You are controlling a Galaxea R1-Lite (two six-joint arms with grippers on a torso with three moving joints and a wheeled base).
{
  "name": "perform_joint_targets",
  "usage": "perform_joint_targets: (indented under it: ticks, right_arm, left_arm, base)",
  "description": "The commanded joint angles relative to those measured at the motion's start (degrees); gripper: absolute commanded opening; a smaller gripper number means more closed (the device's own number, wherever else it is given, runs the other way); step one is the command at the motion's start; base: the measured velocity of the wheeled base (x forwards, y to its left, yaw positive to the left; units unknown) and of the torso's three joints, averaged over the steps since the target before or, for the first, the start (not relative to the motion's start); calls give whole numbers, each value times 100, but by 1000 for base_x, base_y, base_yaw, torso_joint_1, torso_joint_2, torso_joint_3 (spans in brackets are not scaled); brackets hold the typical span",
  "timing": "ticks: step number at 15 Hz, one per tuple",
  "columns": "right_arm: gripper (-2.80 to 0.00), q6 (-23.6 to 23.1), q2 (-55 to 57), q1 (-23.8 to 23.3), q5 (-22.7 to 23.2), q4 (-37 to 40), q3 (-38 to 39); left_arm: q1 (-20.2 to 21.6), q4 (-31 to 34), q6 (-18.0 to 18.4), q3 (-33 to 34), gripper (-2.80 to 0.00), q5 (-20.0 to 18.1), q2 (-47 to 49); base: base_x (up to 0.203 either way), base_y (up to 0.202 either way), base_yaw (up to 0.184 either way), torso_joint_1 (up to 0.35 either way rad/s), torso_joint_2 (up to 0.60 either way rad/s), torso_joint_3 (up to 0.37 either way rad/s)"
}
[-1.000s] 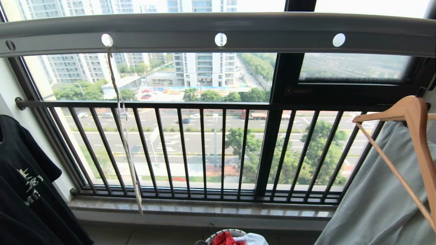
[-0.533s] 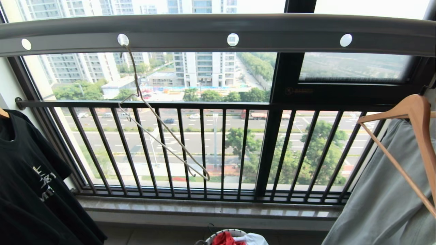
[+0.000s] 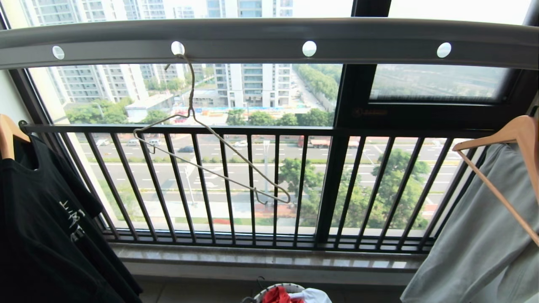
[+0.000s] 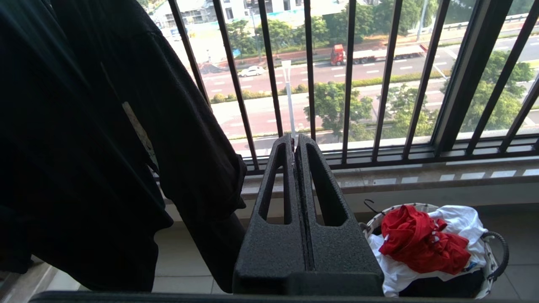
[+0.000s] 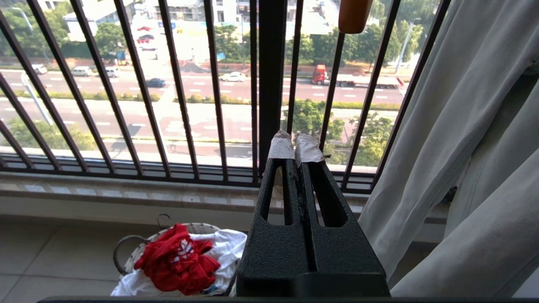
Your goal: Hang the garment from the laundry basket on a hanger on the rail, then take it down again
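Both grippers are matte black with a grainy, pebbled texture. Each finger is a long wedge with a slotted, elongated cut-out. The right gripper (image 5: pixel 295 145) has whitish tape wrapped around its fingertips; the left gripper (image 4: pixel 294 141) has bare black tips.

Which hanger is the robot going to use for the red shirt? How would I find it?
Look up at the wide grey rail with round holes, above the window. From one hole near its left end hangs the thin wire hanger, tilted and bare. The wooden hangers at the sides are thick, light brown and already carry clothes.
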Motion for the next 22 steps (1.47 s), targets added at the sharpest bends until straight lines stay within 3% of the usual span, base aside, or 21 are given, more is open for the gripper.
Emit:
perform_joint_targets:
  ticks: [1, 3, 7, 22]
  right_arm:
    - [-280, -1, 0, 3, 0, -6, 1]
    - [-280, -1, 8, 3, 0, -1, 1]
    - [-280, -1, 9, 3, 0, -3, 8]
    - [-280, -1, 6, 3, 0, -3, 1]
  left_arm:
    - [0, 9, -12, 3, -280, -4, 1]
    - [0, 9, -56, 3, -280, 5, 1]
    - [0, 0, -522, 3, -280, 40, 1]
    - [0, 0, -522, 3, -280, 49, 1]
  base:
    - [0, 0, 0, 0, 0, 0]
    - [0, 0, 0, 0, 0, 0]
    - [0, 0, 0, 0, 0, 0]
    - [0, 0, 0, 0, 0, 0]
